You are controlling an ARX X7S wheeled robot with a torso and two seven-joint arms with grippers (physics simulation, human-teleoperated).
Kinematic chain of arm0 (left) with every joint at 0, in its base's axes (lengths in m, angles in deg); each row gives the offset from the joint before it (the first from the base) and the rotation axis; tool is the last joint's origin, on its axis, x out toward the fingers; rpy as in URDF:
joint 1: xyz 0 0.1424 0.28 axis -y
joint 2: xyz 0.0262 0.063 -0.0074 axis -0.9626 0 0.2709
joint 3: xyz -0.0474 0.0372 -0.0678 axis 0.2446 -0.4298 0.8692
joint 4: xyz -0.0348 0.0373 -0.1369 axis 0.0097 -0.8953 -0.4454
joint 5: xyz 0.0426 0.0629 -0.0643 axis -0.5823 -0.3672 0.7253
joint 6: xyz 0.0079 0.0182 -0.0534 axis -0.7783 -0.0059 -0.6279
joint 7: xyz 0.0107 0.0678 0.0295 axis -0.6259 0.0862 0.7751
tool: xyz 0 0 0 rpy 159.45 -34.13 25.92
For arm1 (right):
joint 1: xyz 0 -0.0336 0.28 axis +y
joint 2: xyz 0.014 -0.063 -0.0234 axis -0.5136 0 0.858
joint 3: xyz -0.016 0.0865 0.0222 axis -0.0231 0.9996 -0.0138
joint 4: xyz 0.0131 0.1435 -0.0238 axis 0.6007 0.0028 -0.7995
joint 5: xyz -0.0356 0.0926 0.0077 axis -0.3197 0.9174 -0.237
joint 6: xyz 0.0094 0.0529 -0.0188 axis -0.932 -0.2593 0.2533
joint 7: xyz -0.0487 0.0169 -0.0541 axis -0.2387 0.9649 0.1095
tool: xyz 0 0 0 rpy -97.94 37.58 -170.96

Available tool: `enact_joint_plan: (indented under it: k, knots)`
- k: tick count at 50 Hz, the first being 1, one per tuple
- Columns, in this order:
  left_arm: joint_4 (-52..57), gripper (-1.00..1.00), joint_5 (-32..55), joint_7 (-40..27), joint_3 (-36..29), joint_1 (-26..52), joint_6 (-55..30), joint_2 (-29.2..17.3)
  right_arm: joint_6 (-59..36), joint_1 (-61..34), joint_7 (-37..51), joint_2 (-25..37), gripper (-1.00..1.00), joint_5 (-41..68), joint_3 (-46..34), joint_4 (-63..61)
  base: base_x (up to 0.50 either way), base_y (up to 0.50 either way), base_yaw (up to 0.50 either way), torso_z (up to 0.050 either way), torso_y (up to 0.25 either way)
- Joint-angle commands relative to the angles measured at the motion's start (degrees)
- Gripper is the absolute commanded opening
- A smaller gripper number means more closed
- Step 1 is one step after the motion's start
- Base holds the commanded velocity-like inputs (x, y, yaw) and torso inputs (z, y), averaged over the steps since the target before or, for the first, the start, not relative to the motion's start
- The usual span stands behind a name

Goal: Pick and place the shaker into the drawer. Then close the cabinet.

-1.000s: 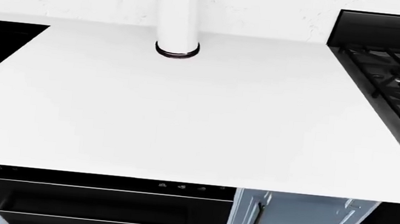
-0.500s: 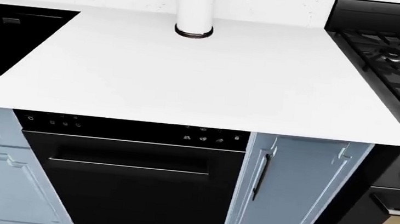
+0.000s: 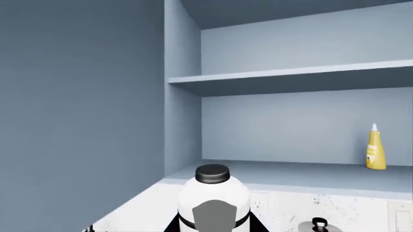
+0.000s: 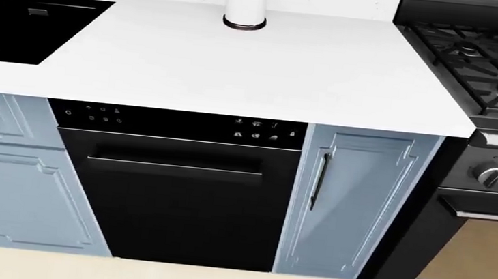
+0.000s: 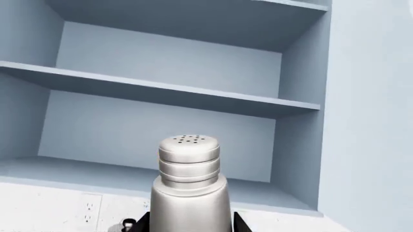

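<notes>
Your right tool (image 5: 190, 228) sits at the bottom centre of the right wrist frame with its black fingers flanking the base of the shaker (image 5: 189, 186), so it appears closed on it, holding it upright with the perforated cap uppermost. The shaker looks like a rigid, smooth metal cylinder, probably light but slippery, so a grip low on the broad body, as you have it, seems the safest hold. Behind it stand open pale blue cabinet shelves (image 5: 161, 92). Your left tool (image 3: 213, 227) shows only as dark edges at the bottom of its frame beside a white bottle (image 3: 213, 200) with a black cap; it seems to grip that bottle, though I cannot tell for sure. A yellow bottle (image 3: 376, 147) stands on the lower shelf at that frame's right. In the head view neither arm appears: you see the white table (image 4: 238, 63), a white cylinder (image 4: 246, 1) at top centre, the black dishwasher (image 4: 176, 187) below and a closed blue cabinet door (image 4: 358, 198) to its right. The open cabinet where the shaker is to go is visible in both wrist views, so you do not need to find it.
</notes>
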Motion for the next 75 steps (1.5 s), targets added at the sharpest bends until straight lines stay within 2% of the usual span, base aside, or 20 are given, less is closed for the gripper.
enact_joint_plan:
  k: [1, 5, 9, 15, 21, 28, 32, 33, 34, 37, 38, 40, 50, 61, 70, 75]
  knots:
    - [0.37, -1.00, 0.61, -0.46, -0.21, 0.33, 0.50, 0.15, -0.23, 0.80, -0.11, 0.51, -1.00, -0.07, -0.29, -0.82, 0.00, 0.00, 0.00, 0.000, 0.000]
    - [0.74, -1.00, 1.29, -0.26, 0.36, 0.33, 0.18, 0.01, -1.85, 1.77, 0.58, 1.25, -1.00, 0.57, -0.12, -3.61, 0.00, 0.00, 0.00, 0.000, 0.000]
    - [1.33, -1.00, 2.30, 0.69, 1.03, -0.10, -0.46, -0.81, -7.64, 5.10, 2.72, 3.61, -1.00, 2.24, 0.38, -13.37, 0.00, 0.00, 0.00, 0.000, 0.000]
    - [33.21, -1.00, 2.96, 5.10, 1.42, -13.64, -20.00, -2.81, -16.99, 12.12, 7.38, 8.42, -1.00, 6.33, 3.19, -30.09, 0.00, 0.00, 0.00, 0.000, 0.000]
    - [58.87, -1.00, 4.17, 9.64, -0.50, -22.66, -37.61, -4.18, -24.64, 19.05, 11.36, 11.77, -1.00, 10.22, 5.24, -44.81, 0.00, 0.00, 0.00, 0.002, 0.000]
    - [79.20, -1.00, 5.44, 12.78, -3.15, -28.83, -50.06, -6.06, -31.22, 26.58, 15.66, 16.02, -1.00, 14.82, 9.74, -59.17, 0.00, 0.00, 0.00, 0.000, 0.001]
    - [82.68, -1.00, 4.63, 14.87, -1.17, -30.93, -52.50, -5.37, -34.81, 31.63, 18.55, 17.66, -1.00, 18.35, 14.36, -67.10, 0.00, 0.00, 0.00, 0.000, 0.000]
    - [83.03, -1.00, 2.15, 17.10, -0.83, -31.59, -52.51, -4.71, -35.45, 32.77, 19.11, 17.90, -1.00, 19.05, 15.22, -68.65, 0.00, 0.00, 0.00, 0.000, 0.000]
    - [83.59, -1.00, -4.47, 22.54, -0.93, -32.31, -52.51, -3.30, -35.97, 33.74, 19.59, 18.02, -1.00, 19.68, 16.03, -69.88, 0.00, 0.00, 0.00, 0.000, 0.000]
    - [84.93, -1.00, -30.25, 48.33, -1.61, -34.58, -52.47, 3.05, -37.51, 36.72, 20.98, 18.41, -1.00, 21.42, 18.02, -73.58, 0.00, 0.00, 0.00, 0.000, 0.000]
    - [85.33, -1.00, -38.85, 52.38, -1.61, -35.12, -52.48, 3.56, -38.01, 37.47, 21.40, 18.44, -1.00, 21.94, 18.58, -74.57, 0.00, 0.00, 0.00, 0.000, 0.000]
    - [86.22, -1.00, -42.90, 55.42, -1.28, -36.05, -52.50, 3.61, -39.25, 38.86, 22.31, 18.29, -1.00, 23.17, 19.68, -76.73, 0.00, 0.00, 0.00, 0.000, 0.000]
    - [90.39, -1.00, -51.97, 65.55, -1.00, -40.95, -52.51, 3.62, -43.85, 44.55, 25.88, 17.85, -1.00, 28.45, 23.72, -85.14, 0.00, 0.00, 0.00, 0.001, 0.001]
    - [95.25, -1.00, -54.71, 67.55, -2.62, -47.88, -52.51, 3.62, -44.53, 52.02, 28.15, 18.72, -1.00, 32.42, 28.00, -90.08, 0.00, 0.00, 0.00, 0.000, 0.001]
    - [100.06, -1.00, -51.66, 62.95, -3.70, -54.76, -52.48, 3.60, -43.89, 57.45, 29.45, 19.20, -1.00, 35.07, 30.04, -93.62, 0.00, 0.00, 0.00, 0.000, 0.000]
    - [103.34, -1.00, -46.30, 58.16, -2.80, -59.30, -51.72, 3.39, -41.15, 62.15, 28.56, 19.95, -1.00, 35.13, 30.58, -95.15, 0.00, 0.00, 0.00, 0.000, 0.000]
